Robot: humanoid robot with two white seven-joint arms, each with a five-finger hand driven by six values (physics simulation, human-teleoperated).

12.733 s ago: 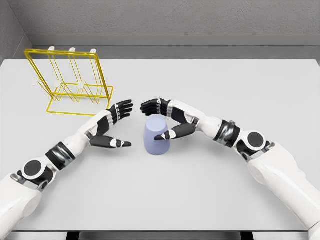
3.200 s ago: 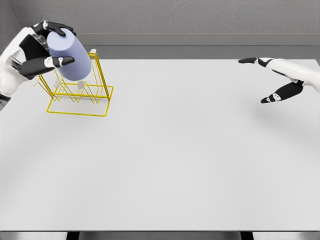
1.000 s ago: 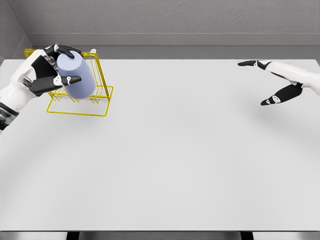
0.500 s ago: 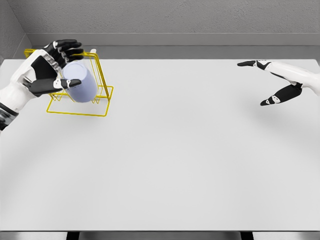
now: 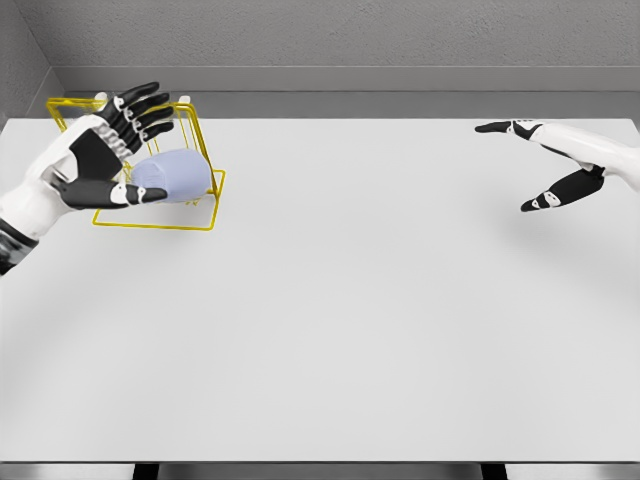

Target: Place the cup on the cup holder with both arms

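White table [image 5: 330, 330] spreads before us; on its far-left corner the cup [image 5: 176, 177] lies tipped inside the cup holder [image 5: 205, 160], our left hand [image 5: 100, 155] spread beside it, our right hand [image 5: 555, 165] open, well apart.

No readable text, no labels, no brands, no numbers, no signs anywhere in the head view, all surfaces plain and unmarked

The wide white table [image 5: 350, 320] lies open across its middle and front; only the yellow wire cup holder [image 5: 195, 150], with the lilac cup [image 5: 178, 178] lying in it, blocks the far-left corner.
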